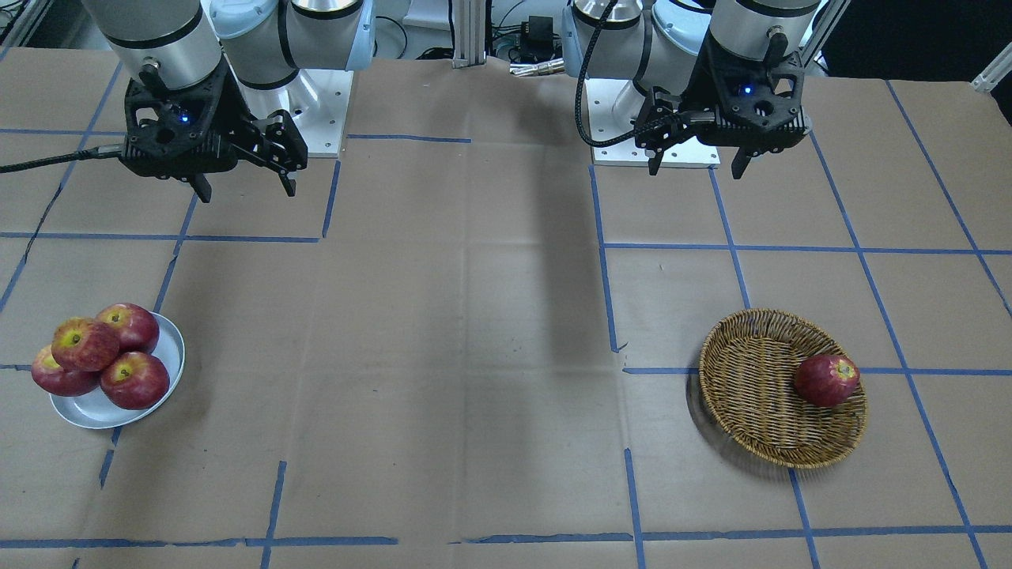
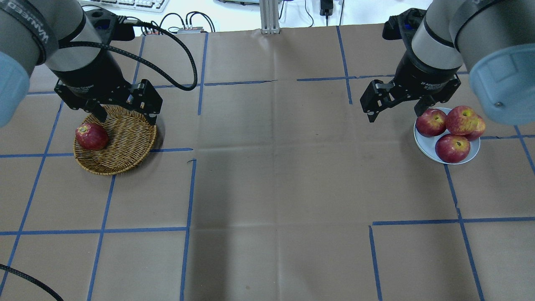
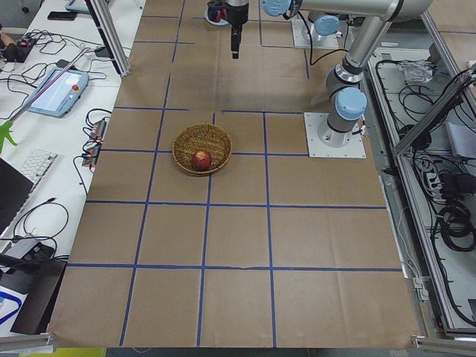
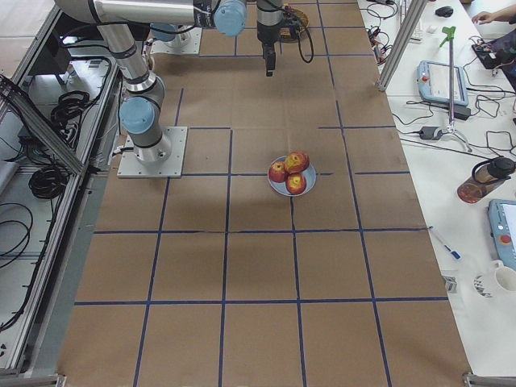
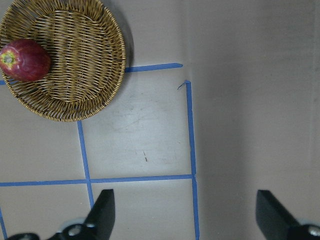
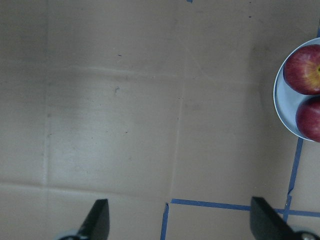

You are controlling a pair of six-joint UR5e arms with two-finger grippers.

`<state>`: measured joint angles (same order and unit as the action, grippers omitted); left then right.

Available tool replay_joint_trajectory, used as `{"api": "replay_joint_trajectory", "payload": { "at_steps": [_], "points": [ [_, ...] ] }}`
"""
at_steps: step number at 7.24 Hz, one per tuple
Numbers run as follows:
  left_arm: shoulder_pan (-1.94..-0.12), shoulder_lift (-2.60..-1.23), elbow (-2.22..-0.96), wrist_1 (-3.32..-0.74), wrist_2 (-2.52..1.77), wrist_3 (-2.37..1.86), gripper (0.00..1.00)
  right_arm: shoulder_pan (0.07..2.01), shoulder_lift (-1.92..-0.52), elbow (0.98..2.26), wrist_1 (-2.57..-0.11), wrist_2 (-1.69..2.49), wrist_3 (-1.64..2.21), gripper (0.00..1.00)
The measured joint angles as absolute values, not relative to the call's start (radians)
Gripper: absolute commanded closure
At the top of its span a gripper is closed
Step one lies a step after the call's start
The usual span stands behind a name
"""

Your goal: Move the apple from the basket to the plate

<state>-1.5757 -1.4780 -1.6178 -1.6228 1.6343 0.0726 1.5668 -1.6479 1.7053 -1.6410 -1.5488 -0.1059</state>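
Note:
The pale streaky apple (image 1: pixel 84 344) with a yellow stem patch lies on top of three darker apples on the white plate (image 1: pixel 170 348), and it also shows in the overhead view (image 2: pixel 461 120). The wicker basket (image 1: pixel 751 371) holds one dark red apple (image 1: pixel 826 379) against its rim. My left gripper (image 2: pixel 125 119) is open and empty, high over the bare table beside the basket, toward the table's middle. My right gripper (image 2: pixel 394 116) is open and empty, raised beside the plate (image 2: pixel 424 144), toward the table's middle. The left wrist view shows the basket (image 5: pixel 75 60) at its top left.
Brown paper with blue tape lines covers the table. The two arm bases stand at the robot's edge. Keyboards, cables and a pendant lie on a white bench along the table's edge opposite the arm bases.

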Motion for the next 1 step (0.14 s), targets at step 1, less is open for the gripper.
{"api": "replay_joint_trajectory", "payload": {
  "at_steps": [1],
  "points": [
    [-1.576, -1.473, -1.621, -1.624, 1.635, 0.074, 0.01, 1.567, -1.651, 1.708, -1.642, -1.549, -0.106, 0.0]
  ]
}}
